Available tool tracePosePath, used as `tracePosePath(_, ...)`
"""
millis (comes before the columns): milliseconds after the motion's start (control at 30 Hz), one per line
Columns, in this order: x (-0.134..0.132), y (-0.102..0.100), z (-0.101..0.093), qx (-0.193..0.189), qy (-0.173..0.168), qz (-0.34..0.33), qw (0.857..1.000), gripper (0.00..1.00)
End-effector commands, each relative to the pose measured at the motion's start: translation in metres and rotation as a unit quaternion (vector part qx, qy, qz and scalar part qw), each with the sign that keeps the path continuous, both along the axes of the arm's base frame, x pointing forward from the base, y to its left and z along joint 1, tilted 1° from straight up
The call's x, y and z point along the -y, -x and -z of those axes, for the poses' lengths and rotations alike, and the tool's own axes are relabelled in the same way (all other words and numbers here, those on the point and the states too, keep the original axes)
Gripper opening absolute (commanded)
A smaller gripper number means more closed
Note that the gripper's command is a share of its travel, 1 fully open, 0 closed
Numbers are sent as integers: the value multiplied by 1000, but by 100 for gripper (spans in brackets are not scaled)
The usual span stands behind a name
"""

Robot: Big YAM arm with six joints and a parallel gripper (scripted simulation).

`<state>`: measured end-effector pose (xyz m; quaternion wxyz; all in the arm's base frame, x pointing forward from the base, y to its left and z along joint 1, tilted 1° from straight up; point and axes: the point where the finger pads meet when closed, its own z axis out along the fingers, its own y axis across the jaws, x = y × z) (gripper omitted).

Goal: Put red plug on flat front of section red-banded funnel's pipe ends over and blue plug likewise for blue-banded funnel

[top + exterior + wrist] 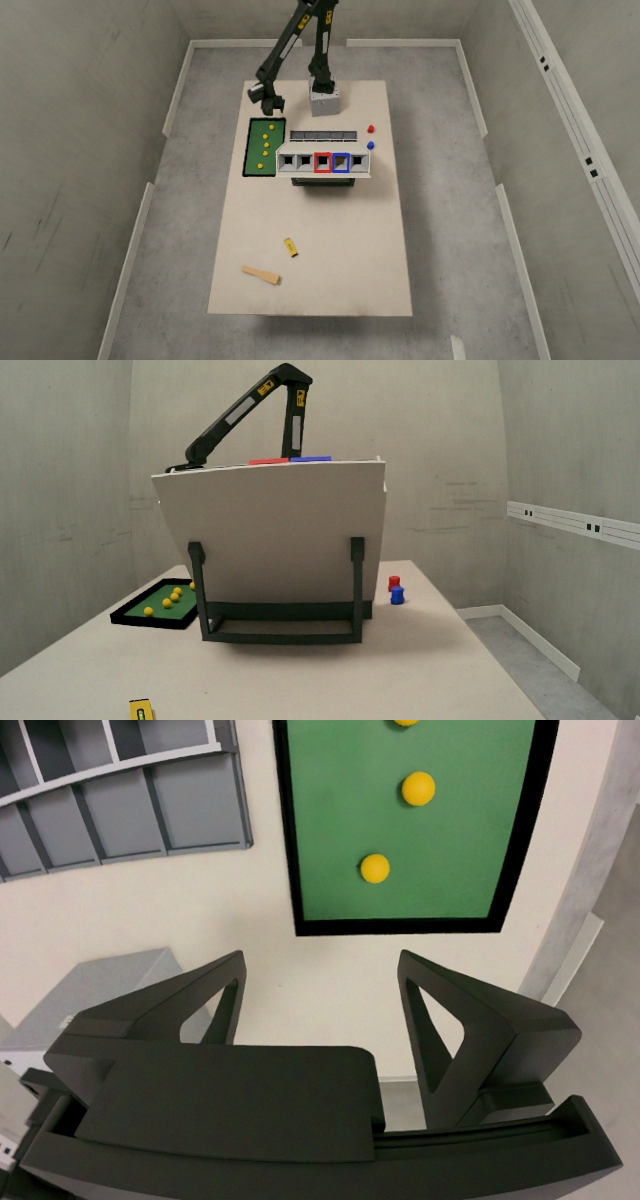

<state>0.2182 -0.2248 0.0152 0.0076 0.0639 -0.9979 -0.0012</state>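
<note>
My gripper (321,960) is open and empty, above the table just behind the back edge of the green marble tray (263,147); it also shows in the overhead view (272,107). The tray (408,823) holds several yellow marbles, the nearest one (374,868) close ahead of the fingers. The covered funnel box (323,160) has a red-banded funnel (322,162) and a blue-banded funnel (340,162). The grey sectioned rack (323,135) lies behind the box, also seen in the wrist view (118,808). The red plug (370,129) and blue plug (370,145) stand to the right of the rack.
The arm's grey base block (324,101) stands behind the rack. A yellow block (291,247) and a wooden piece (260,274) lie near the table's front. In the front view the white cover (272,530) on its dark stand hides the pipes.
</note>
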Motion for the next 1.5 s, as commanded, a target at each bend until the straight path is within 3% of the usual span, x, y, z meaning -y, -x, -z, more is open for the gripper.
tracePosePath(0,29,-16,-7,19,16,-16,1000,80)
tracePosePath(233,44,-11,-4,17,16,-21,1000,80)
tracePosePath(1467,45,-10,-3,7,7,-14,1000,80)
